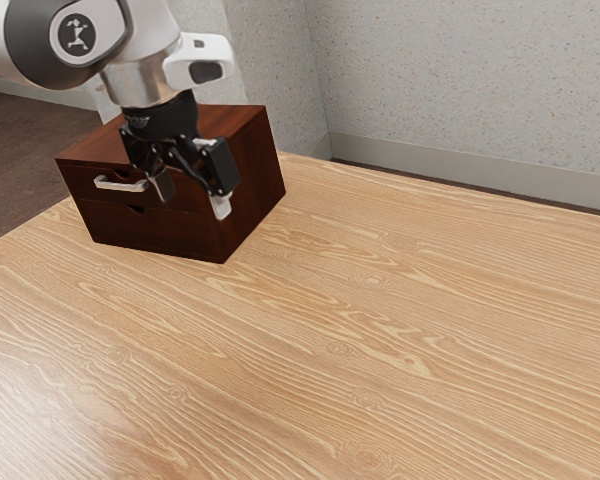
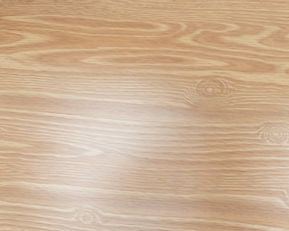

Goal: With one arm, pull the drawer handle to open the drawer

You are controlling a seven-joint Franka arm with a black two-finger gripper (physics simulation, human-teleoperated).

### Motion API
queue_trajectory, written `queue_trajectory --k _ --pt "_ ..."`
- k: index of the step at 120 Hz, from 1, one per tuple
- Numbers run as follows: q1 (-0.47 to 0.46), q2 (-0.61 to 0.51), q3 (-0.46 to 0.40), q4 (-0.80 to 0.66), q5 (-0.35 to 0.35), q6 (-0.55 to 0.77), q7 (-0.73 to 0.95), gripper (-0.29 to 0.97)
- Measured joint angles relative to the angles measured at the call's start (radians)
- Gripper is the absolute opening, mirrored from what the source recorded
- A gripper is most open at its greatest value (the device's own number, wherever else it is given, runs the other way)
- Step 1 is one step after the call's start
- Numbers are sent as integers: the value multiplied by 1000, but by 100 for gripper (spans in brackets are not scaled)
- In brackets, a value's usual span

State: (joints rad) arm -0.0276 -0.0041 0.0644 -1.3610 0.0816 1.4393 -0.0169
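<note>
Gripper (image 1: 191, 196) spread wide before box (image 1: 252, 160) front, one finger just beside handle (image 1: 118, 184), nothing between, table (image 1: 400, 330) under box, wall (image 1: 460, 70) behind.

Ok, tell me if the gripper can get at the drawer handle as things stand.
Probably yes. The gripper hangs open at the front of the drawer, with the handle just beside it toward the exterior view's left. Nothing stands between them, so a short sideways shift should bring it around the handle.

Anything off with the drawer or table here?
Nothing stands out. The drawer box sits flat on the table, its handle looks intact, and the open gripper hangs at its front.
</note>
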Motion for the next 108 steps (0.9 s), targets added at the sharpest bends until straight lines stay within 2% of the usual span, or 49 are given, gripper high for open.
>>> queue_trajectory --k 48,74,89,108 --pt "26 -1 1 5 -1 8 -2 68" --pt "44 -19 -5 219 -2 -54 -20 68" --pt "29 -23 9 229 -2 -76 -129 68" --pt "21 -10 30 224 -1 -106 -385 68"
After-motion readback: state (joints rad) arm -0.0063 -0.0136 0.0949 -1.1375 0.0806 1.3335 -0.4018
